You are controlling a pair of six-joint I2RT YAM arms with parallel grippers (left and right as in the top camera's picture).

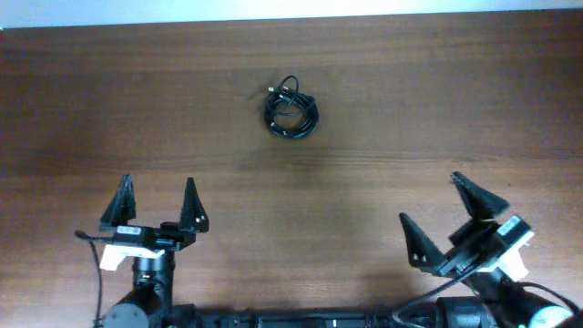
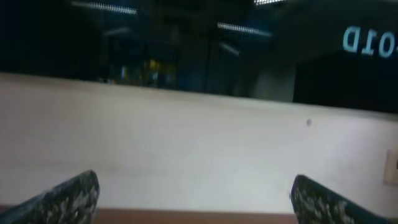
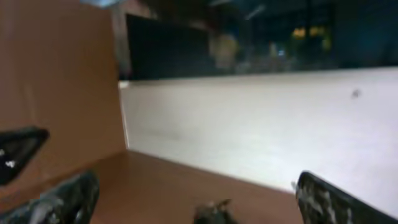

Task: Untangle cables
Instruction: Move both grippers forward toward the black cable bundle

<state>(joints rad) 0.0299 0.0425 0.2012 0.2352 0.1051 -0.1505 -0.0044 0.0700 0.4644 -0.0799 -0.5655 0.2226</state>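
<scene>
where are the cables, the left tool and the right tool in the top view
cables (image 1: 290, 113): overhead view, middle of the knotted coil.
left tool (image 1: 158, 185): overhead view, gap midway between its fingertips.
right tool (image 1: 429, 196): overhead view, gap midway between its fingertips.

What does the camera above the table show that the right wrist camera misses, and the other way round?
Only overhead: the whole brown wooden table, the complete left gripper, open, and the small coil of thin black cables as clear loops, apart from both grippers. Only right wrist: a pale wall past the table's far edge, with a dark blurred background above it. Both: the open right gripper, the tabletop, and probably the coil, a blurred dark lump at the wrist picture's bottom edge.
</scene>
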